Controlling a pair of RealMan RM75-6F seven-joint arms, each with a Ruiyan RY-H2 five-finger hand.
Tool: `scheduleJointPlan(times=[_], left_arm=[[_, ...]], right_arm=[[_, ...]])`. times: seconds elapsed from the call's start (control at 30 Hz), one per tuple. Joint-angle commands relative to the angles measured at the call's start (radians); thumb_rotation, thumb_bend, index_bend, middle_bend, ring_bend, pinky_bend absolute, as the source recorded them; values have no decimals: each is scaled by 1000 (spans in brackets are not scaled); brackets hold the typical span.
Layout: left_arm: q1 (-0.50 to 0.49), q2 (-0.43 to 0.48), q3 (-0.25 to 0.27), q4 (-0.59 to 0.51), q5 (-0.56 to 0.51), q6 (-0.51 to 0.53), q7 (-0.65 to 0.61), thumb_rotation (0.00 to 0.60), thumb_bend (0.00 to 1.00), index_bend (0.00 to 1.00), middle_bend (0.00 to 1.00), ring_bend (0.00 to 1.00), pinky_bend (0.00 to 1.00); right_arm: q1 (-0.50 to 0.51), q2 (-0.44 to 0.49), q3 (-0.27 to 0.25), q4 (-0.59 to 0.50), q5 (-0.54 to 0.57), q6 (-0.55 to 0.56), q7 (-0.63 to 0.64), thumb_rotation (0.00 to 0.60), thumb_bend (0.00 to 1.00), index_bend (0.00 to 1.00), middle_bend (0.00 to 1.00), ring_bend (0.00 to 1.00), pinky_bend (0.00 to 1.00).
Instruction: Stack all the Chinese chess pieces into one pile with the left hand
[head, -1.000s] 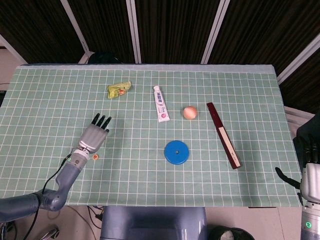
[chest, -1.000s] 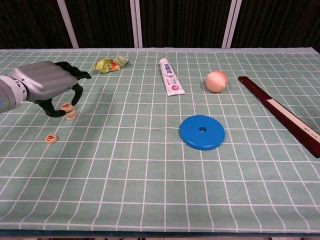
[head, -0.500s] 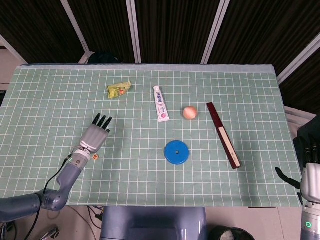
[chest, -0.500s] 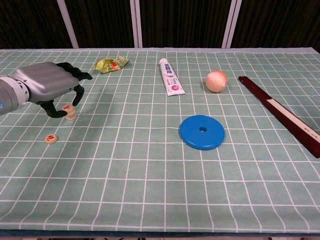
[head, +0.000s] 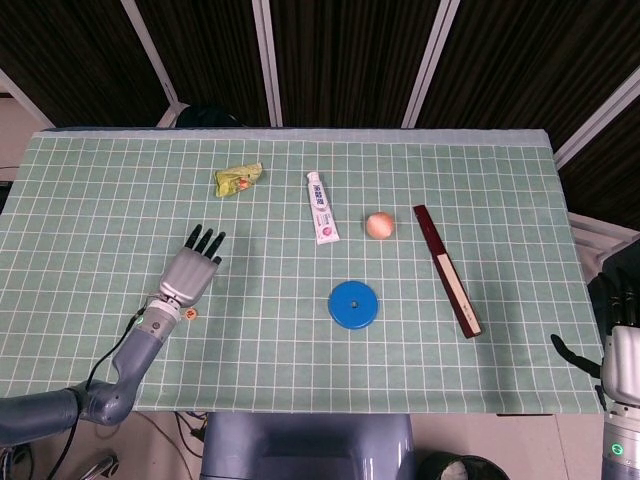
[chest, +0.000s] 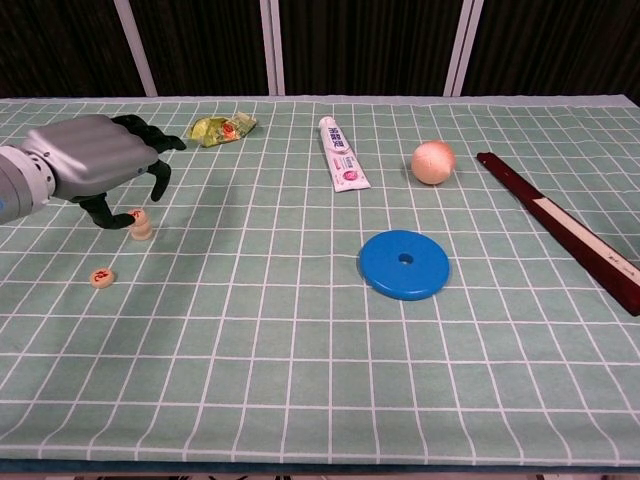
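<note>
A short stack of tan Chinese chess pieces (chest: 141, 225) stands on the green checked cloth at the left. One more piece (chest: 101, 278) (head: 189, 313) lies flat nearer the front edge. My left hand (chest: 92, 160) (head: 189, 272) hovers just above and to the left of the stack, its fingers (chest: 157, 172) arched over it and holding nothing. From the head camera the hand hides the stack. My right hand (head: 622, 352) hangs off the table's right side, holding nothing.
A blue disc (chest: 404, 264) lies mid-table. Behind it are a toothpaste tube (chest: 342, 155), a peach-coloured ball (chest: 433, 161) and a yellow-green wrapper (chest: 223, 128). A dark red flat stick (chest: 560, 228) runs along the right.
My left hand has barely moved at the stack. Nothing else has moved.
</note>
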Motion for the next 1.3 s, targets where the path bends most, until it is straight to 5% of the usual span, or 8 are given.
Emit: scheduleJointPlan(times=[0.03,0.27,0.53,1.3], left_arm=[[22,41,-4,-64,41,50,-31,600,307,391,0,0,0],[126,147,60,-163,193,163,-193,600,240,382,0,0,0],[209,170,130,-93,303,181,-386,600,239,393,0,0,0],[174,86,103,45,376,23,-469,600,239,390,0,0,0]], right_arm=[[0,-1,0,0,2,-1,0,600,233,98,13,0,0],[0,-1,-1,-3,-1,1,0,600,232,98,13,0,0],[-2,0,-3,-5,-6,4,0,600,232,98,13,0,0],[-4,4,-2,-11,0,1,9,600,233,98,13,0,0]])
